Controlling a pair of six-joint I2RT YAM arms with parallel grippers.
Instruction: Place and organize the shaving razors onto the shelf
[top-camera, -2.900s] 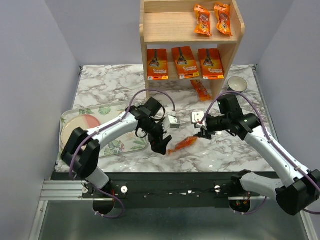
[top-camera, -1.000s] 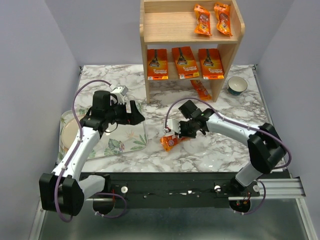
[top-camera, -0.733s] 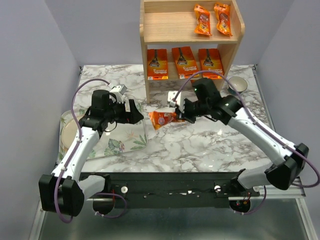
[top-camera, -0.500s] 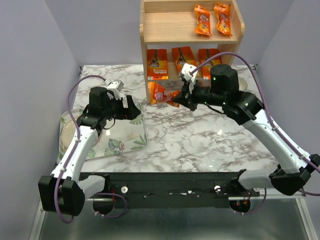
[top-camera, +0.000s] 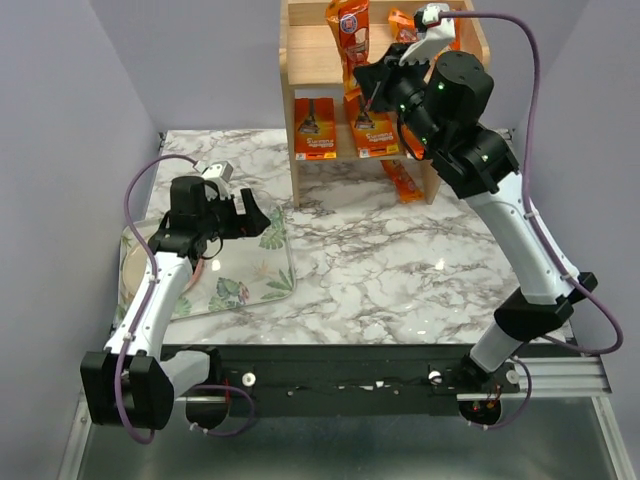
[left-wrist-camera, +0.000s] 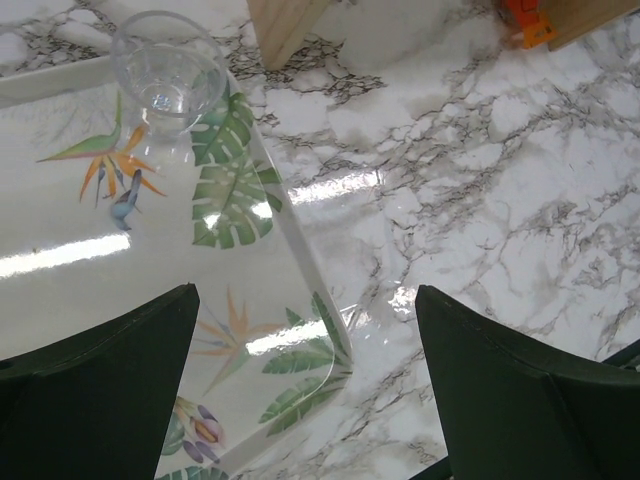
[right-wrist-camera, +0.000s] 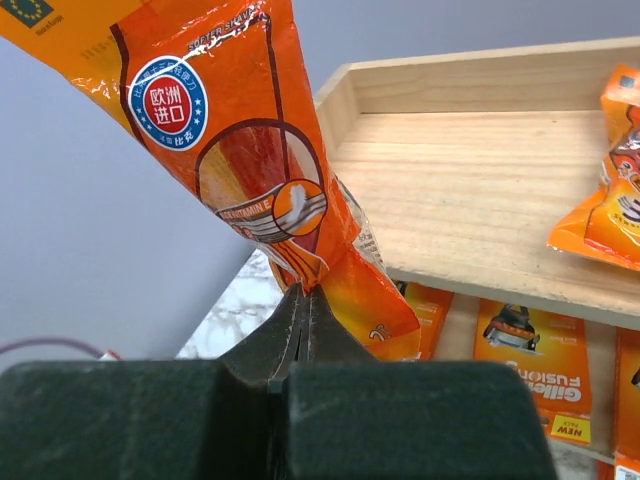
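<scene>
The narrow razor pack (top-camera: 349, 28) has been raised by the right gripper (top-camera: 365, 70) from the foot of the shelf (top-camera: 289, 60) to the level of its upper tier. The left arm has stayed over the tray.

The pack (right-wrist-camera: 235, 130) is pinched at its lower end between the fully closed fingers of the right gripper (right-wrist-camera: 303, 300). On its orange face a round blue badge with a red centre carries the characters "欧洲进口". Small white print runs along the upper edge but cannot be read. The long axis stands nearly upright and leans up and to the left in the right wrist view. In the top view the pack is seen in front of the left-centre part of the upper tier. Contact with the shelf (right-wrist-camera: 470, 190) cannot be determined.

Another orange pack (right-wrist-camera: 610, 215) lies on the upper board at the right. On the lower tier, wide orange cards (top-camera: 315, 128) stand side by side. One card (right-wrist-camera: 528, 372) shows "Gillette Fusion" and a yellow "NEW" tag, both upright in the right wrist view. A further narrow pack (top-camera: 402, 182) lies on the marble table (top-camera: 400, 270) at the foot of the shelf.

The left gripper (top-camera: 255, 215) is held fully open and empty above the leaf-print tray (top-camera: 255, 275). Its two fingers (left-wrist-camera: 100, 370) frame the tray rim (left-wrist-camera: 300, 270), and a clear glass cup (left-wrist-camera: 168, 72) stands on the tray.
</scene>
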